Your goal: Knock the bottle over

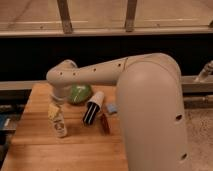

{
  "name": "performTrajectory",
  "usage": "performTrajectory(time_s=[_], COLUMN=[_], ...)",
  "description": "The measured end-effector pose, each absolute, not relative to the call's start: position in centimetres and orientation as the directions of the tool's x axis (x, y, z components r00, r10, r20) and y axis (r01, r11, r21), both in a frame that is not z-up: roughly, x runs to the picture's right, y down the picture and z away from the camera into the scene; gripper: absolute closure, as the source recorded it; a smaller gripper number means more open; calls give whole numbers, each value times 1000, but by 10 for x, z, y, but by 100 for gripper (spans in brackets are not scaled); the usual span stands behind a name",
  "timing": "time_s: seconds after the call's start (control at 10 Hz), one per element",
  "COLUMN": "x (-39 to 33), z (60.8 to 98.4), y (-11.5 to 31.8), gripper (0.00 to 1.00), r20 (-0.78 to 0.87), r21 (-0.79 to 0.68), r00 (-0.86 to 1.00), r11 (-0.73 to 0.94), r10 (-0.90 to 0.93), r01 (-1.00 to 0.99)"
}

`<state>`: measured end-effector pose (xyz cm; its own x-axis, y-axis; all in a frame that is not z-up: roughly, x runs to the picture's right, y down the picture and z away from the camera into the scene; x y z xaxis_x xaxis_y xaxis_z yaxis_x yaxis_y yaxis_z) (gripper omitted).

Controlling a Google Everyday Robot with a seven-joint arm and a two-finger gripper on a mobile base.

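Observation:
The bottle is small and whitish-cream, and stands about upright near the left edge of the wooden table. My arm reaches in from the right and bends down at the wrist. My gripper hangs from the wrist right at the top of the bottle, on its upper left side. I cannot tell whether it touches the bottle. The big white upper arm hides the right side of the table.
A green bowl sits behind the bottle. A black cylinder with a cream end lies to the bottle's right. A small blue thing and a red thing lie to its right. The table's left edge is close to the bottle.

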<state>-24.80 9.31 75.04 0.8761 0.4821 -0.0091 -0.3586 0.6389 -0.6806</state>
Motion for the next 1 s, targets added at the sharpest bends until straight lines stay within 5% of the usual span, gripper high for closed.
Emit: performTrajectory(time_s=[0.4, 1.0], x=[-238, -163], z=[780, 745], y=[43, 6], gripper=[20, 20], r20=[10, 11], r21=[-602, -509], r00=[856, 772], r11=[687, 668], r10=[517, 635], r01=[-407, -543])
